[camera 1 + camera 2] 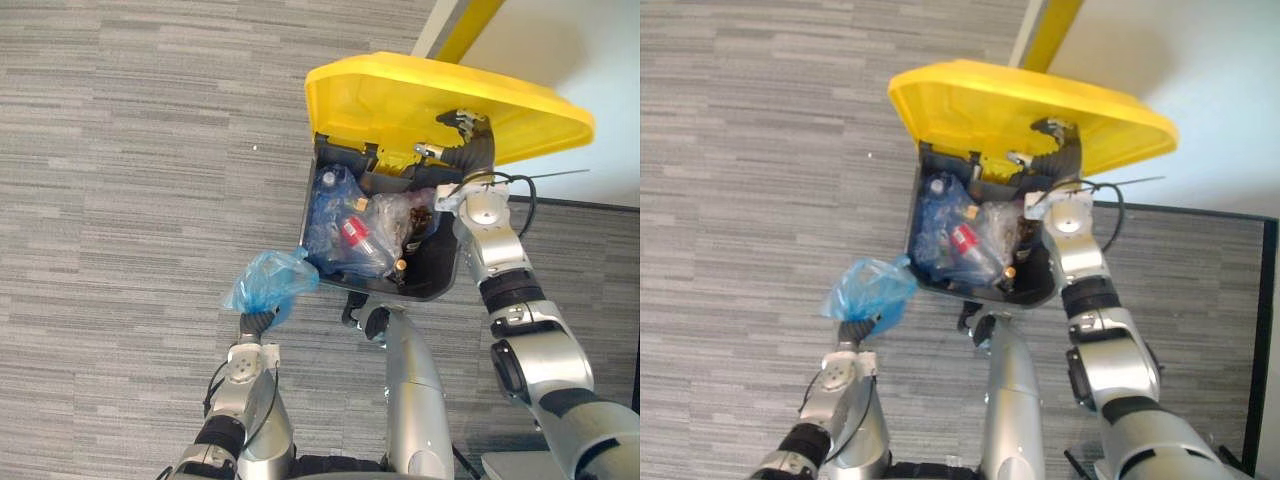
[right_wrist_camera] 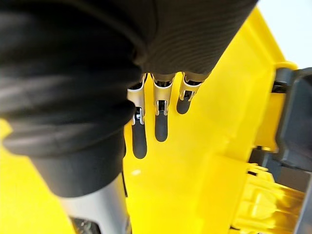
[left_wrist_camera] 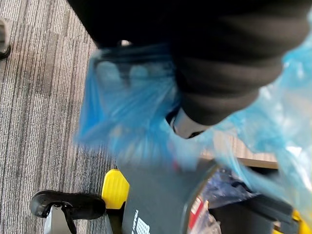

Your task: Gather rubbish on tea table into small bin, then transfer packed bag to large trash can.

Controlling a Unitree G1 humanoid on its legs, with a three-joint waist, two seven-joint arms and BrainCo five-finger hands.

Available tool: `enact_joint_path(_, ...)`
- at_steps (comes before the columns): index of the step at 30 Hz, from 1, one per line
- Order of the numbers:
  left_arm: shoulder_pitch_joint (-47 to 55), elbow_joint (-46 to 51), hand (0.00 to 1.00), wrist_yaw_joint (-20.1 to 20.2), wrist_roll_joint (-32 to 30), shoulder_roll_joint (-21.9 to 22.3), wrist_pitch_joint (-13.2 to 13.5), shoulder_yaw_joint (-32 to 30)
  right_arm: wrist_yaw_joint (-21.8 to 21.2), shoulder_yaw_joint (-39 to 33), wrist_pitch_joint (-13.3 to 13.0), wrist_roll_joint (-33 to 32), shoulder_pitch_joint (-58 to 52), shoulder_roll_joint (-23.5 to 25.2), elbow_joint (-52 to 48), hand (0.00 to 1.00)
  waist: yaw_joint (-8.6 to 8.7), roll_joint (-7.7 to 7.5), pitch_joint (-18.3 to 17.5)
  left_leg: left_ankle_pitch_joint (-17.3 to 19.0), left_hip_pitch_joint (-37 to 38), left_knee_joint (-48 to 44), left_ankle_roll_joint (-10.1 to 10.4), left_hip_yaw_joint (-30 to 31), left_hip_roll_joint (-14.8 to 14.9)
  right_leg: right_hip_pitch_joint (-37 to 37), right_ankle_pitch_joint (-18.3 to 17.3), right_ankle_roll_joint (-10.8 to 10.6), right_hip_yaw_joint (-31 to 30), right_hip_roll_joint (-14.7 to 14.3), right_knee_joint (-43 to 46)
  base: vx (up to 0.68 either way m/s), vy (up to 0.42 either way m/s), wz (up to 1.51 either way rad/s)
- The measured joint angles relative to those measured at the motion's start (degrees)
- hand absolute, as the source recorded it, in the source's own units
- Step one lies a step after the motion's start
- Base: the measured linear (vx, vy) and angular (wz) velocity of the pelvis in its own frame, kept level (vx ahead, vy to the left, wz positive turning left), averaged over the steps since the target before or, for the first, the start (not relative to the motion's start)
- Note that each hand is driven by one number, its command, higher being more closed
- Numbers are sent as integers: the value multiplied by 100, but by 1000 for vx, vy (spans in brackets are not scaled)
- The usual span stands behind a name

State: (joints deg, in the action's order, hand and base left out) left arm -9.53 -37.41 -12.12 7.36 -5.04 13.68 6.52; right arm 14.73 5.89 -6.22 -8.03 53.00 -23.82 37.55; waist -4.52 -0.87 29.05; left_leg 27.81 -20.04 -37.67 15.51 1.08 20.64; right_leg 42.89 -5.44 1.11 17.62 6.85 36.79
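The large trash can (image 1: pixel 445 283), dark grey, stands open just ahead of me with its yellow lid (image 1: pixel 400 95) tipped back. My right hand (image 1: pixel 466 138) rests on the lid's underside; its straight fingers (image 2: pixel 161 126) press flat against the yellow plastic (image 2: pixel 209 146), so it is open. Several clear and blue bags of rubbish (image 1: pixel 345 225) fill the can. My left hand (image 1: pixel 258 322) is shut on the bunched neck of a crumpled blue bag (image 1: pixel 270 280), held up beside the can's front left corner. In the left wrist view the blue bag (image 3: pixel 131 107) billows around the hand, above the can's rim.
Grey striped carpet (image 1: pixel 120 180) spreads to the left and front. A white wall with a yellow post (image 1: pixel 465 25) rises behind the can. The black end (image 3: pixel 68 204) of my silver leg sits low at the can's base.
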Motion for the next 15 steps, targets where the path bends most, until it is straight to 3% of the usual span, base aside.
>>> enact_joint_path(7, 128, 143, 100, 2, 0, -105, 2, 183, -11, 170, -4, 14, 337, -150, 0, 0, 89, -38, -40, -180, 13, 94, -63, -12, -202, -336, 517, -72, -56, 25, -731, -84, 40, 4)
enact_joint_path(15, 282, 426, 100, 48, 60, -261, -10, 374, -90, 399, 20, 79, 319, -137, 402, 0, 99, -32, -214, -225, 142, 90, -103, -8, -275, -644, 711, -132, -79, 37, -1037, -35, 7, 3)
